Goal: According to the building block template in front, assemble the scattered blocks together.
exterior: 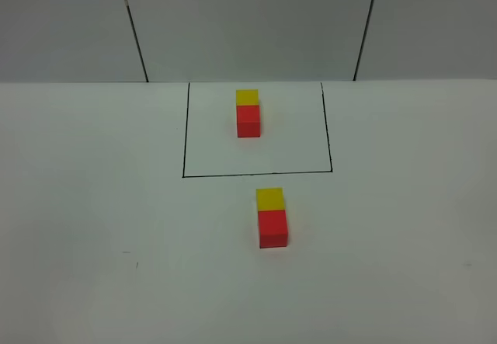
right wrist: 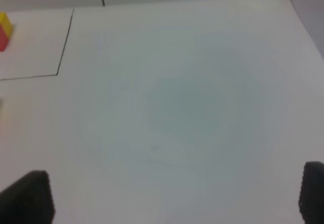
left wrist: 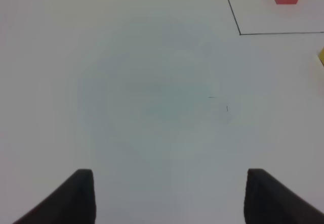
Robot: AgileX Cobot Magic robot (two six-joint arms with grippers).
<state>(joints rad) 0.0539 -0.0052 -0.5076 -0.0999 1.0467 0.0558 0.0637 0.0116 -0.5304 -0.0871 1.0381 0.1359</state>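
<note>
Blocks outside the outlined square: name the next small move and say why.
Probably none beyond keeping both arms back. The near yellow block already touches the near red block, matching the template pair. The left gripper and right gripper are open, empty.

Four blocks sit on the white surface: two yellow and two red. One yellow block and one red block lie at 12 o'clock; another yellow block and red block lie at centre.
</note>
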